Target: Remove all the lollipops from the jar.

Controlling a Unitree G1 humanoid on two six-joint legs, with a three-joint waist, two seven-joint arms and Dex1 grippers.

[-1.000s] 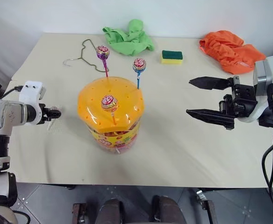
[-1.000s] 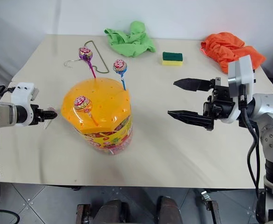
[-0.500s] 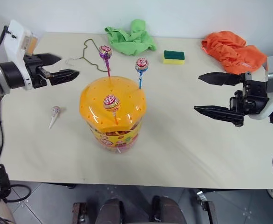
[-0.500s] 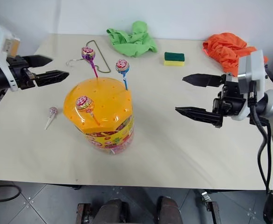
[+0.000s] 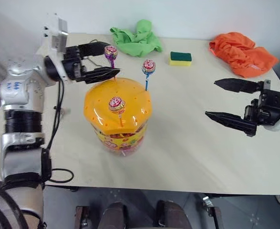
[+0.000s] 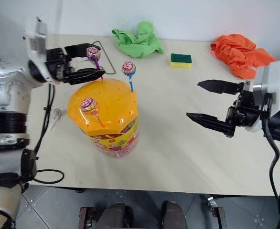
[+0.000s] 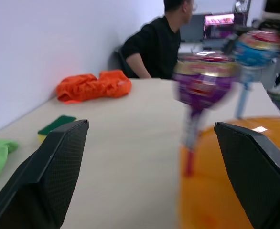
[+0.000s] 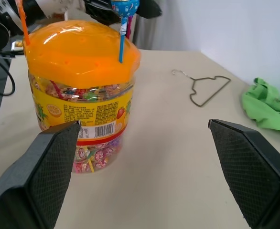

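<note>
Jaws apart — domed orange jar

A beige table stands against a white wall.

Clear plastic jar, glossy orange lid, matt table

Open table btwn jar & right tool (left side crowded).
</note>
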